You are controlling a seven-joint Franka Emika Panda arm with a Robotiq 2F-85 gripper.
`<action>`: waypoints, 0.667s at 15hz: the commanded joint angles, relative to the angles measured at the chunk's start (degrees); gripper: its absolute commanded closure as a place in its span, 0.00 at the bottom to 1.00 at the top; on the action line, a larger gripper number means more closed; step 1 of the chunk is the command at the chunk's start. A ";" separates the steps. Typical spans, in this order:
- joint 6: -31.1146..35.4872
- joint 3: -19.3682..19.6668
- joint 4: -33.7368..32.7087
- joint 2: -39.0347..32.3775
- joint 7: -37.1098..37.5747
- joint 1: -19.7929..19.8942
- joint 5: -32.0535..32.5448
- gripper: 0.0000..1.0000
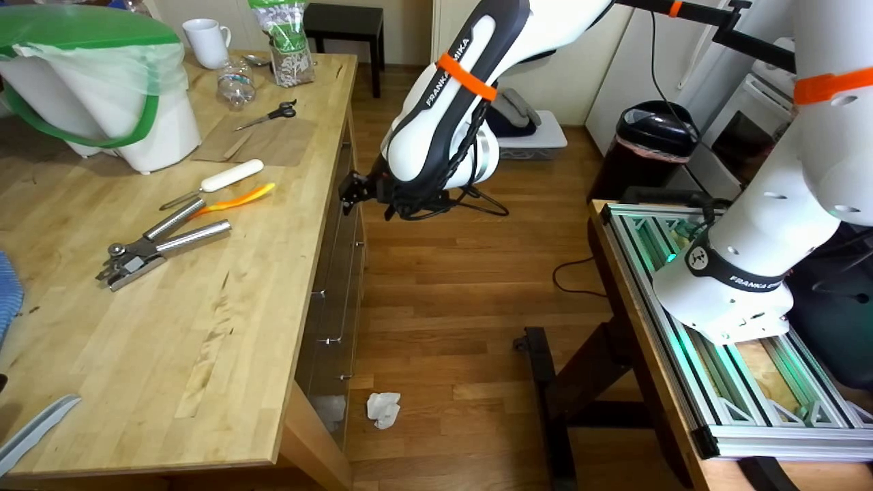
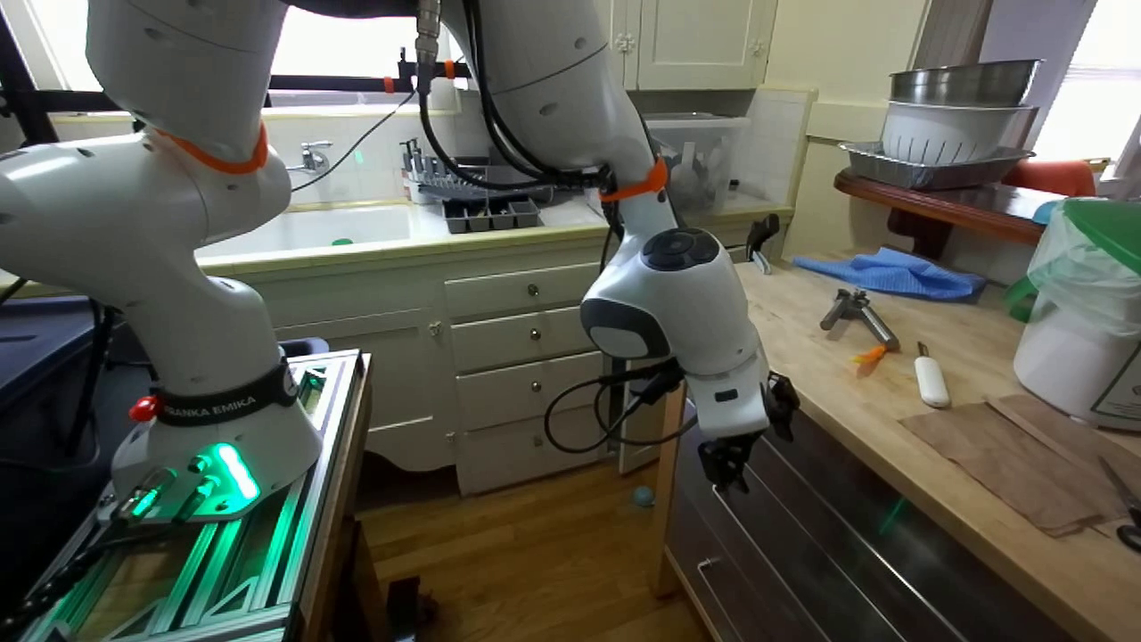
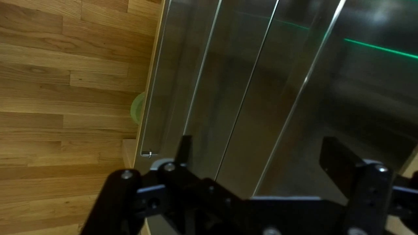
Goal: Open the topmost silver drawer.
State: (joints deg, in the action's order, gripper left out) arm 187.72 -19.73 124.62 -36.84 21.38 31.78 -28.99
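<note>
Fingers [image 3: 339, 166] wide apart, released; lower drawer fronts [image 3: 212, 114] and part of the topmost silver drawer [image 3: 365, 98] show through the gap. Gripper [image 3: 257, 147] sits near the edge of the countertop [image 1: 259, 327], in front of the fronts, in both exterior views. Contact with metal: can't tell. Topmost silver drawer is the panel directly under the countertop, right side of the wrist view, partly hidden by the finger there. Looks closed, in line with the rest. Green streak [image 3: 378, 47] on it. Handle end [image 3: 149, 153] visible on a lower front; floor [image 3: 65, 98] beyond on the left. Arm [image 1: 436, 136] bends down from above; base [image 1: 723, 286] stands on an aluminium frame [image 1: 784, 443], on a separate table [image 1: 832, 475] well apart from the countertop. On the countertop: steel-handled plier-type tool [image 1: 142, 252] beside an orange item [image 1: 239, 199] and a white-handled tool [image 1: 232, 176]; scissors [image 1: 276, 113] on brown paper [image 1: 283, 146]; green-lidded white bin [image 1: 167, 136], clear bottle [image 1: 236, 80], mug [image 1: 204, 44]. Crumpled white paper [image 1: 383, 409] on the floor.
</note>
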 commanded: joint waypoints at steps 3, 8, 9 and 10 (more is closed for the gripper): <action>1.99 -1.85 -3.61 -4.31 -0.85 1.87 0.83 0.19; 1.86 -1.45 -5.50 -6.23 -1.11 1.58 0.86 0.59; 1.80 -1.43 -5.78 -6.49 -1.22 1.57 0.91 0.57; 1.78 -1.70 -6.10 -6.84 -1.51 1.83 1.09 0.56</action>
State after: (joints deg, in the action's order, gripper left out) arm 187.74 -20.47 120.45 -41.09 20.88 32.60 -28.95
